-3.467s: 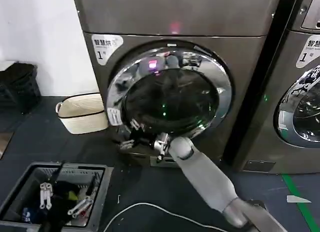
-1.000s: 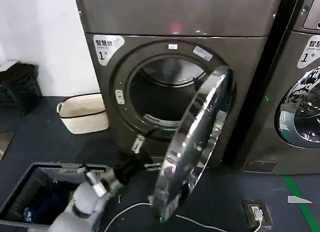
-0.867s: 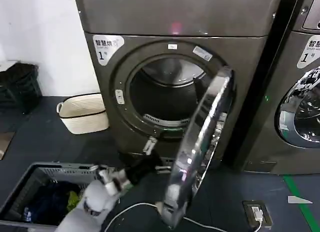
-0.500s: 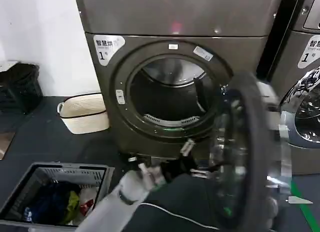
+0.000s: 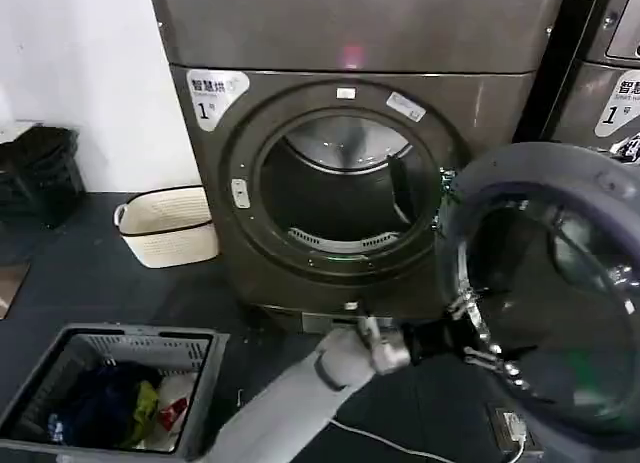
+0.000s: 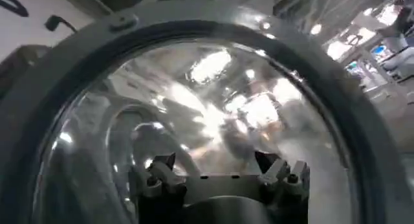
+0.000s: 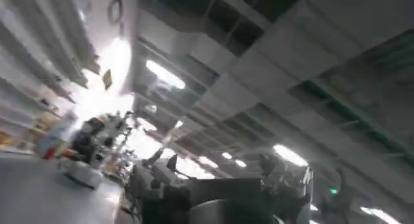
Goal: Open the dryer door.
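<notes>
The dryer door (image 5: 545,303) has swung from half-open to fully out on the right, inner rim facing us, so the drum stands clear. Our left end effector (image 5: 472,335), spread wide, presses its near edge; we judge opening essentially done.

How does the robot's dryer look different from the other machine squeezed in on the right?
The dryer stands in full view with its drum exposed; the second machine shows just a strip. The dryer door is swung wide, its grey inner rim facing out, the left gripper against it; no open door shows on the second machine. Both are dark grey with a white "1" sticker.
</notes>
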